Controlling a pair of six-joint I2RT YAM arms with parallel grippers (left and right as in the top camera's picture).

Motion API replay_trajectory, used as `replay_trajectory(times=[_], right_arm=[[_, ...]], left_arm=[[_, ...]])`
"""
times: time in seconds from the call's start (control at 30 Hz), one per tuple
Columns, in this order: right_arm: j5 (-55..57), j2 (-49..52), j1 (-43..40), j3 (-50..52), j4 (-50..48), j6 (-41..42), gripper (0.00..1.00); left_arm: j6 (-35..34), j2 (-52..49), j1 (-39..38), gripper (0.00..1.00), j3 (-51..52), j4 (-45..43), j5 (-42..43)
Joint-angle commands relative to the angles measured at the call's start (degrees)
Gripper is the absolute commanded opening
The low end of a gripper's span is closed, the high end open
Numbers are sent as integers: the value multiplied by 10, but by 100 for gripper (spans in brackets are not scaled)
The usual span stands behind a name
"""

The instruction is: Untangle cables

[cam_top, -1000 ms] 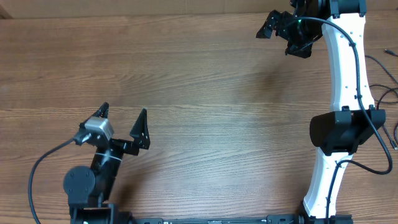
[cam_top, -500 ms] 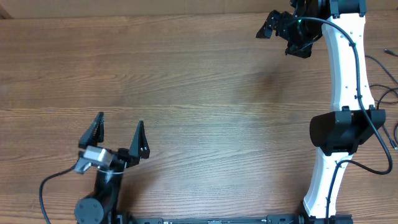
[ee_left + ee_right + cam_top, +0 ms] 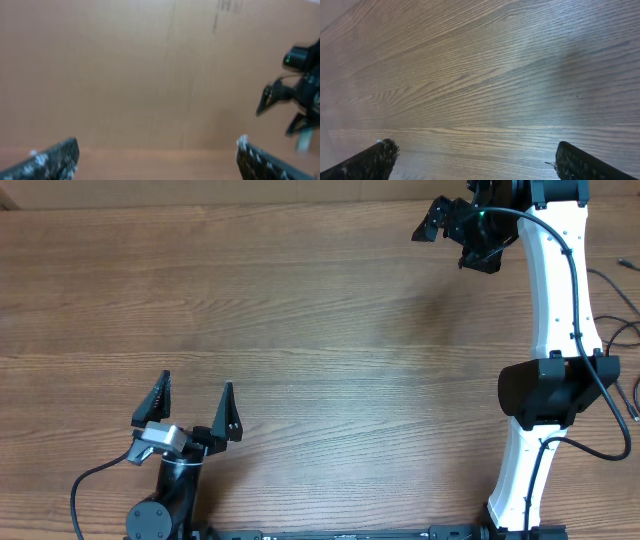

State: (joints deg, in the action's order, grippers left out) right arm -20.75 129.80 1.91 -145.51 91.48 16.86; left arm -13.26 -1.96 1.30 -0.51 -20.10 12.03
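Observation:
A loose bunch of thin black cables lies at the far right edge of the overhead view, behind the right arm and cut off by the frame; I cannot tell their ends. My left gripper (image 3: 196,406) is open and empty, high at the front left, pointing toward the back of the table. In the left wrist view its fingertips (image 3: 56,159) stand wide apart with nothing between. My right gripper (image 3: 452,235) is open and empty at the back right, over bare wood. Its fingertips (image 3: 379,156) are wide apart too.
The brown wooden table (image 3: 330,350) fills the overhead view. A cardboard wall (image 3: 150,65) stands beyond the table's back edge. The white right arm (image 3: 555,300) with its thick black wire runs along the right side. The right gripper (image 3: 295,102) shows in the left wrist view.
My left gripper has drawn back toward its base and turned to face the back of the table, still open. The right arm has not moved.

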Motion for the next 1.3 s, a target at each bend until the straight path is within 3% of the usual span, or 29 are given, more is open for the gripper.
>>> replay_trajectory(times=[0.0, 0.27, 0.33, 0.6, 1.27], right_arm=[[-3, -24, 0, -7, -1, 0, 100], [-3, -24, 0, -7, -1, 0, 100], [-3, -24, 0, -7, -1, 0, 100], [-3, -24, 0, -7, -1, 0, 100], [-3, -24, 0, -7, -1, 0, 100]], left_arm=[[30, 18, 14, 100, 2, 30, -6], [30, 18, 18, 100, 2, 145, -58], [30, 18, 18, 100, 2, 240, -85], [86, 18, 18, 100, 2, 246, -110], [86, 17, 17, 100, 2, 246, -110]])
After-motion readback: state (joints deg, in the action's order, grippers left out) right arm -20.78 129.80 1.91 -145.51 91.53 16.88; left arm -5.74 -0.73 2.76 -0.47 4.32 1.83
